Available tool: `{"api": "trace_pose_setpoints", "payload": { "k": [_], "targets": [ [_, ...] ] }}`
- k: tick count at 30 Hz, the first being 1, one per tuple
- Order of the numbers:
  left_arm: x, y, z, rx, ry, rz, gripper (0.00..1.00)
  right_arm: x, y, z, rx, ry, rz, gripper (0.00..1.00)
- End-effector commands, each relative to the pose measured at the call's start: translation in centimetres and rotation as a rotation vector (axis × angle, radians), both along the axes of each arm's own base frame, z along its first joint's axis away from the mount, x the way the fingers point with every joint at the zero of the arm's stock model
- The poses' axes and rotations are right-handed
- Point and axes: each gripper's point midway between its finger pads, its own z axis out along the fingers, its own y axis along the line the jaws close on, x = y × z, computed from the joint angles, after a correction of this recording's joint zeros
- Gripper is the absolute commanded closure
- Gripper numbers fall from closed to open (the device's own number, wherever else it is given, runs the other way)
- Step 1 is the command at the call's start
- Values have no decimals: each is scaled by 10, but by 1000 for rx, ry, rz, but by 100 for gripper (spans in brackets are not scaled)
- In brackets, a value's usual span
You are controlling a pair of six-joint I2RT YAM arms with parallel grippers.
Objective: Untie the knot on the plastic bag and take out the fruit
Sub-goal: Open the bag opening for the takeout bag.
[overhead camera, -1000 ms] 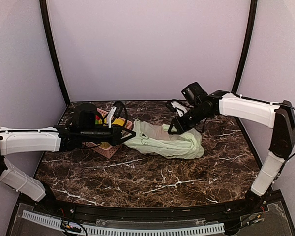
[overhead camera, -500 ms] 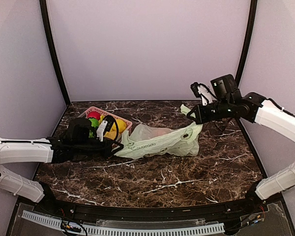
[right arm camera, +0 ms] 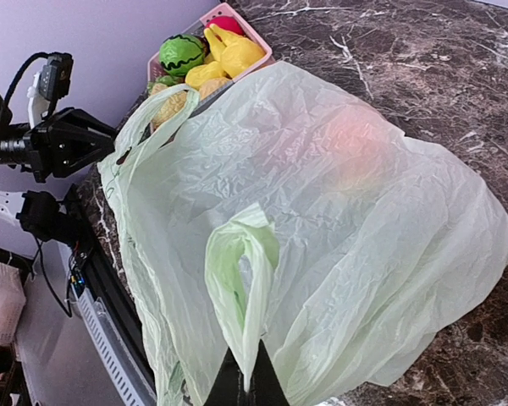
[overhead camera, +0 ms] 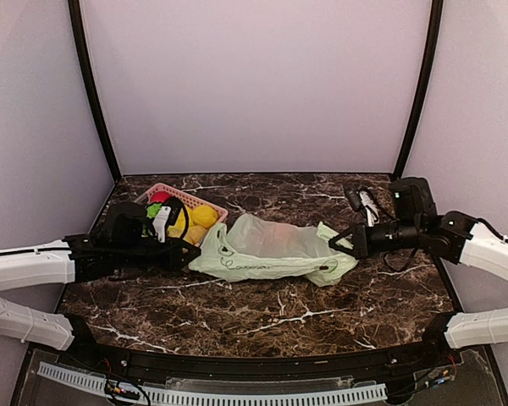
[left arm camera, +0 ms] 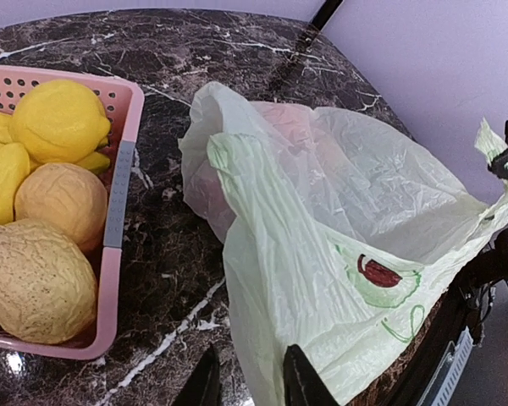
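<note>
The pale green plastic bag [overhead camera: 271, 249] lies stretched across the middle of the marble table. A faint orange-pink fruit [overhead camera: 275, 231] shows through its film, also in the right wrist view [right arm camera: 356, 148]; no other fruit can be made out inside. My right gripper [overhead camera: 353, 241] is shut on a handle loop [right arm camera: 237, 262] at the bag's right end, fingers pinched together [right arm camera: 250, 372]. My left gripper [overhead camera: 184, 252] is at the bag's left end. Its fingers stand apart [left arm camera: 252, 376], with the bag's edge [left arm camera: 262, 279] between them and marble showing beside the left finger.
A pink basket [overhead camera: 214, 205] stands at the back left, just behind my left gripper. It holds yellow lemons, bananas, a pale textured round piece [left arm camera: 34, 279] and a green striped ball [right arm camera: 180, 52]. The table's near rail runs along the front edge, clear of the bag.
My right gripper rose a little and moved to the right, pulling the handle and stretching the bag flat. My left arm drew back left, uncovering the basket.
</note>
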Motion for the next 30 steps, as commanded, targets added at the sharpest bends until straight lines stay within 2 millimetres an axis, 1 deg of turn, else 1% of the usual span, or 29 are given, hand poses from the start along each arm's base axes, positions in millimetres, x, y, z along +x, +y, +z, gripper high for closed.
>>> {"api": "trace_pose_setpoints", "payload": {
  "k": [1,2,3,4,5,6,7,8,9,10,11,12,13,14,17,20,22,25,26,27,30],
  "targets": [
    [0,14,41,-1,-28,54,73,-15,10,10,123,13,61,100],
    [-3,13,42,10,-18,38,70,-17,11,8,128,21,70,100],
    [-4,12,49,14,-10,29,68,-18,12,6,131,30,74,100],
    [-4,11,52,20,-3,24,64,-18,12,5,133,37,76,100],
    [-3,8,57,27,13,16,63,-19,13,4,134,40,79,100],
    [0,4,64,25,15,11,59,-20,13,4,134,40,81,100],
    [-1,2,63,33,30,2,54,-20,13,4,136,39,85,100],
    [3,-3,68,32,33,-1,51,-21,13,5,141,36,88,100],
    [4,-5,68,37,42,-5,45,-21,13,6,143,33,89,100],
    [10,-10,71,42,46,-6,42,-21,13,6,142,32,88,100],
    [12,-12,70,54,57,-7,38,-21,13,6,142,31,86,100],
    [19,-17,72,62,60,-9,36,-21,13,6,143,31,84,100],
    [21,-19,70,74,71,-11,33,-21,12,6,142,34,83,100],
    [27,-25,69,88,77,-16,33,-22,12,5,143,36,84,100],
    [39,-32,61,127,102,-26,31,-22,12,3,147,41,82,100],
    [53,-45,54,148,133,-42,30,-23,11,2,147,44,77,100],
    [59,-49,51,170,143,-47,27,-23,11,0,144,47,72,100],
    [66,-52,39,239,174,-55,23,-23,10,-2,141,52,66,100],
    [65,-50,34,262,191,-58,22,-23,9,-3,139,54,65,100],
    [68,-53,30,276,196,-68,21,-23,9,-4,139,55,64,100],
    [66,-55,22,304,229,-95,20,-23,9,-6,135,57,60,100]
  ]
}}
